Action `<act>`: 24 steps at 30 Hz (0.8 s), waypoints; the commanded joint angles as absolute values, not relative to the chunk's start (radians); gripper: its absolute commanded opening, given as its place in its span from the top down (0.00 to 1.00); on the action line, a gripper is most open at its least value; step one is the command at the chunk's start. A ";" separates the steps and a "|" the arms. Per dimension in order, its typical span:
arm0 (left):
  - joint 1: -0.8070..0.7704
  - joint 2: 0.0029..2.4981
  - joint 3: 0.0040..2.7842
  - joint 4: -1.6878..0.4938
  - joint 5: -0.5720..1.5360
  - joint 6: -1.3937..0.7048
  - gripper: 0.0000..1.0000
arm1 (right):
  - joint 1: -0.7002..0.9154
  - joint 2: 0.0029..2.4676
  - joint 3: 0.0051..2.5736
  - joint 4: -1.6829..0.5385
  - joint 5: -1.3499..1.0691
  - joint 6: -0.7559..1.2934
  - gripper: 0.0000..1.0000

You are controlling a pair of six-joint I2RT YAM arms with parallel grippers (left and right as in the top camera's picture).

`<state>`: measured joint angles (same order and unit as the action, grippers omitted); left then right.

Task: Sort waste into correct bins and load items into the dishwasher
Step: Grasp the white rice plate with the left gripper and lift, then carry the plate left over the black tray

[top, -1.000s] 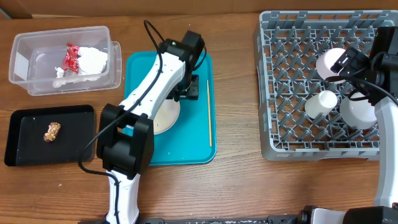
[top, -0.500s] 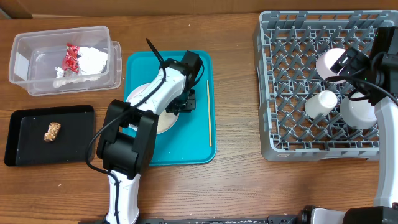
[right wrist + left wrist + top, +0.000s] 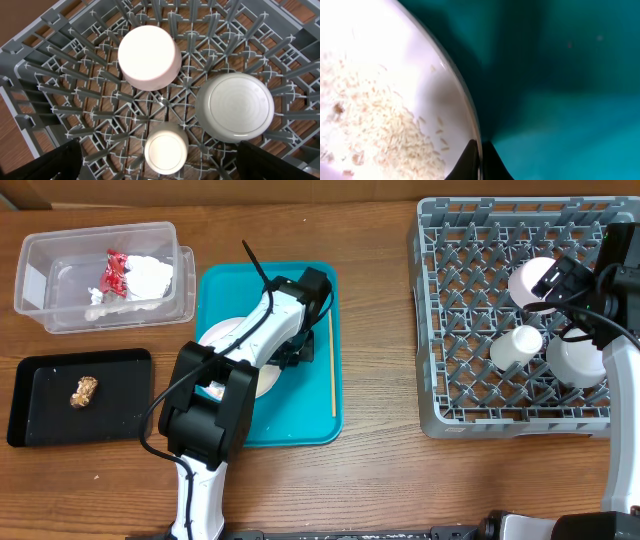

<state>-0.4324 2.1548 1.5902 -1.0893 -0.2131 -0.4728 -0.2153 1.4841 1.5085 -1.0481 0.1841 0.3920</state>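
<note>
The left gripper (image 3: 479,159) is pinching the rim of the small white plate (image 3: 395,65) between closed jaws. The dish is spreading away to one side of the fingertips, and the teal serving tray (image 3: 560,75) is lying under them; an edge grip is probably keeping the fingers off the rice crumbs (image 3: 385,135) for tipping into a bin. The right gripper (image 3: 162,162) is hovering wide open and empty over the dish rack (image 3: 60,75), with an upturned cup (image 3: 166,150) below the gap and two bowls (image 3: 234,107) beyond, seemingly draining mouth-down.
</note>
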 commanded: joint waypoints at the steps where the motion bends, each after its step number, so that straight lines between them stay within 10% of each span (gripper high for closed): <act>1: -0.427 2.163 1.670 -1.190 -0.292 -0.535 0.96 | -0.216 1.483 1.518 -1.046 0.194 0.394 0.00; 24: -0.352 2.163 2.003 -1.526 -0.400 -0.610 0.96 | -0.216 1.483 1.518 -1.046 0.194 0.394 0.00</act>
